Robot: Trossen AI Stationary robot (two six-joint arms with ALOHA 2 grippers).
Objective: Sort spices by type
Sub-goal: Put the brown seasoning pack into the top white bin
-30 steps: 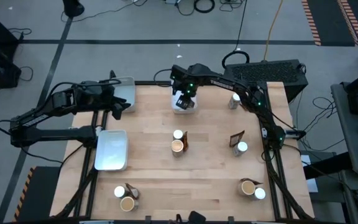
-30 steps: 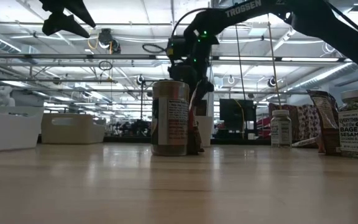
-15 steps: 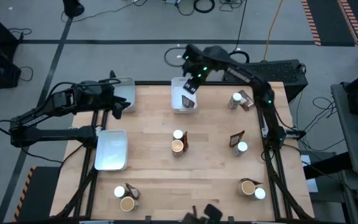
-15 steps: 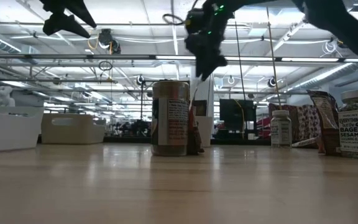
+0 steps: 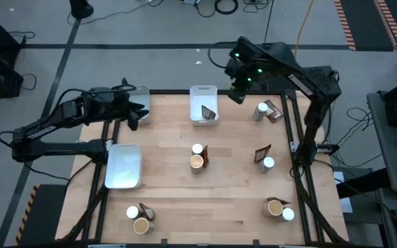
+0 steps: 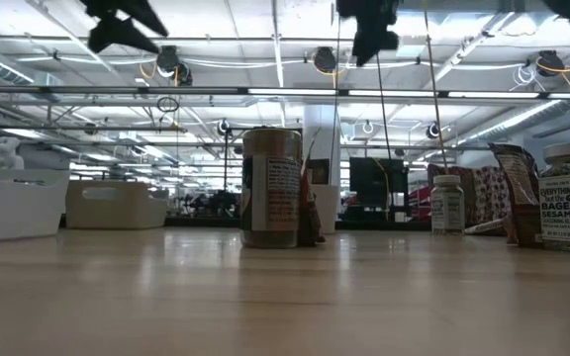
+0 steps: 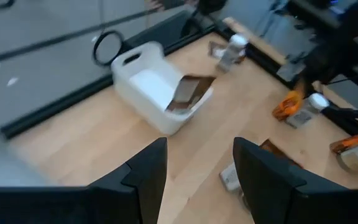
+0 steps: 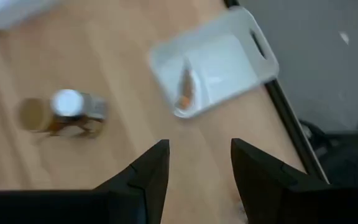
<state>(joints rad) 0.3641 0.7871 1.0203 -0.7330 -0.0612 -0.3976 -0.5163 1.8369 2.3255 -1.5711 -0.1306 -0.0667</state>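
A: Where's the brown packet [image 5: 209,112]?
B: Leaning inside the white tray [image 5: 200,93] at top centre.
A: And the right gripper [image 5: 238,95]?
B: Upper right of it, fingers parted, empty. The left gripper [image 5: 136,114], centre-left, likewise.

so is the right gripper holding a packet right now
No, the right gripper is open with nothing between its fingers, and a brown packet lies in the white tray.

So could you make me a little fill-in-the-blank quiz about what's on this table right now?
1. The middle tray at the far edge holds one dark ____.
2. The number of pale trays on the table is ____.
3. The right gripper holds ____.
4. The tray by the left arm holds ____ spices.

Missing words: packet; three; nothing; no
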